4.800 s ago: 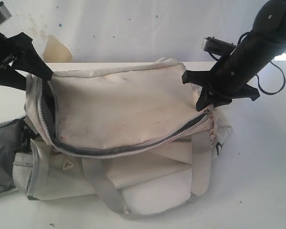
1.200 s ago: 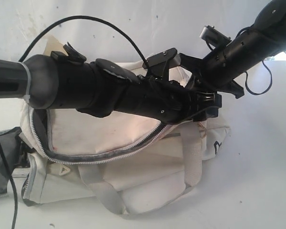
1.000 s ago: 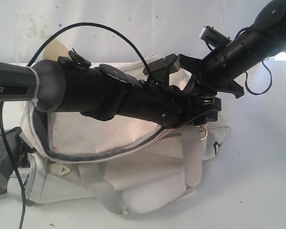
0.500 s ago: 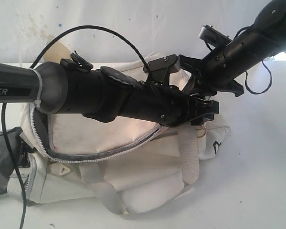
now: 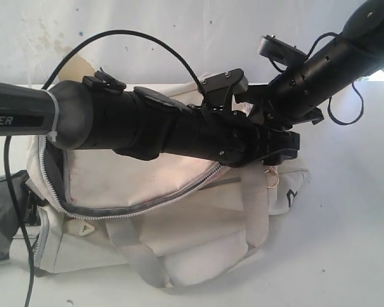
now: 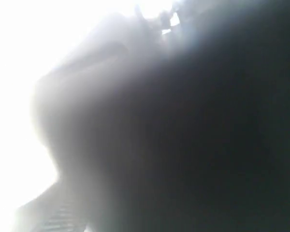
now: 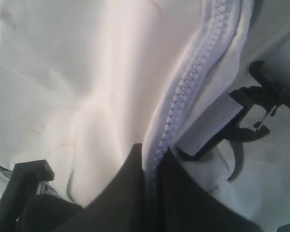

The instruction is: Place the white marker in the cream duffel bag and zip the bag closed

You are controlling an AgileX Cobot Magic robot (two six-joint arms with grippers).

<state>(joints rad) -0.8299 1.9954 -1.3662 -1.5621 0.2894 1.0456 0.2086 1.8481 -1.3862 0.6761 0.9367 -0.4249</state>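
White tabletop, cream duffel bag laid sideways: zipper edge was clamped by the closed right gripper, left gripper just beside it, opening couldn't be told.

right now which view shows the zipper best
Right wrist view: the zipper crosses the frame close up, teeth distinct, running between the right gripper's shut fingers. The exterior view shows its long open curve along the bag, with the left arm hiding the far end. The left wrist view is a dark blur.
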